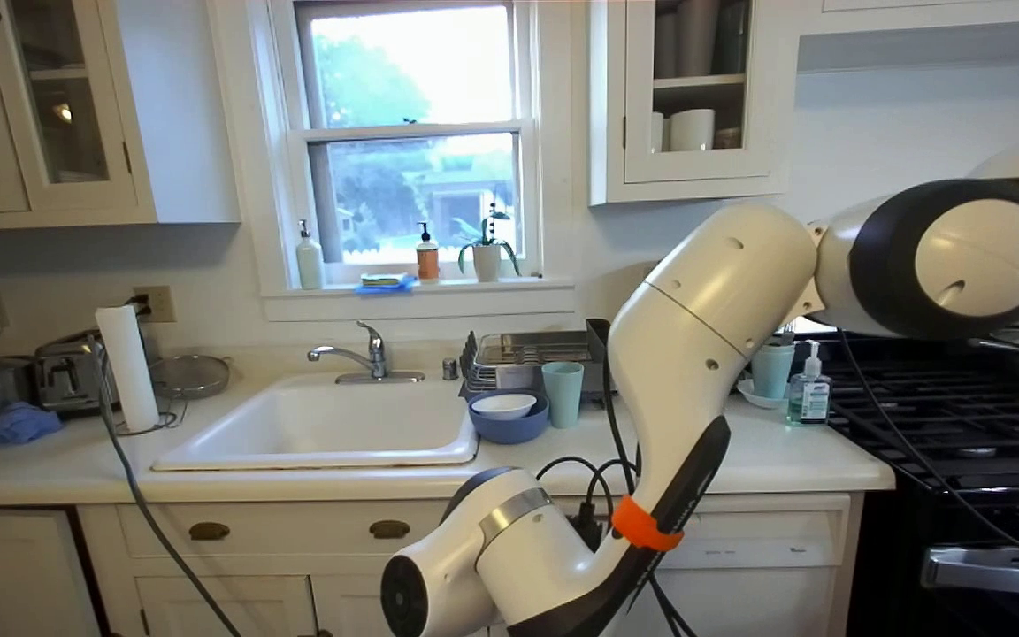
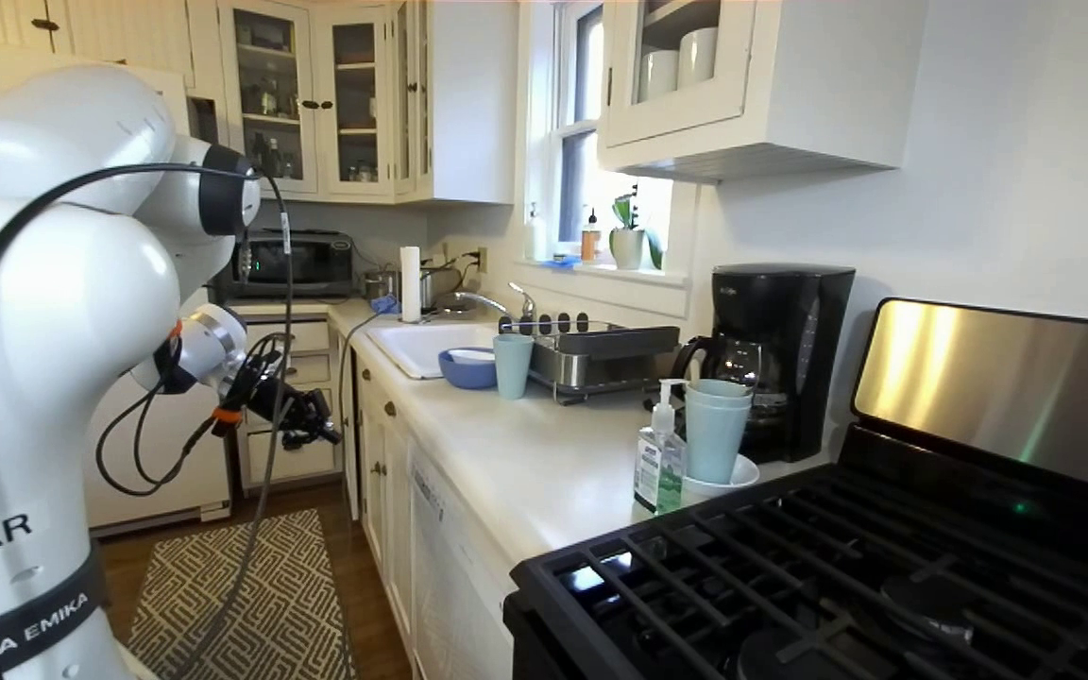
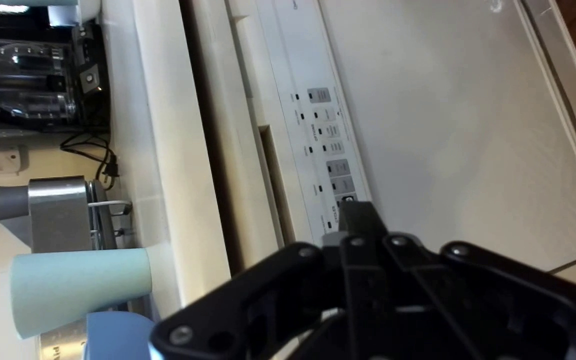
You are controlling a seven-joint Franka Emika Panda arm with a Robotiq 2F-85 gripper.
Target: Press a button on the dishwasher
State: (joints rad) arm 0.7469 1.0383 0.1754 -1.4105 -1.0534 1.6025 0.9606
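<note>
Dishwasher (image 3: 458, 115): in the wrist view its white front is facing me, the control strip (image 3: 313, 137) running along the top, below the tabletop (image 3: 173, 155).
Hand (image 3: 360, 217): it's looking clenched, holding nothing I'm seeing; I'm treating it as a blunt poker, and I'm not able to tell whether it's touching the control strip or hovering short.
Buttons (image 3: 339, 168): they're sitting close side by side while the hand is hiding the near end of their row; a slight sideways drift could be pressing a neighbour, or two together.
Slot (image 3: 277, 187): it's lying between the control strip and the tabletop; if I'm steering high, the hand could be catching there instead of pressing.
Cables (image 2: 246, 382): in an exterior view they're bunching just behind the hand and looping beneath the arm (image 2: 95, 274); a wide swing could be snagging them and jerking my aim.
Orange band (image 1: 645, 525): in an exterior view it's circling the arm, which is covering part of the dishwasher's front, so I'm judging the gap poorly from there; pushing on that guess could be ramming the control strip.
</note>
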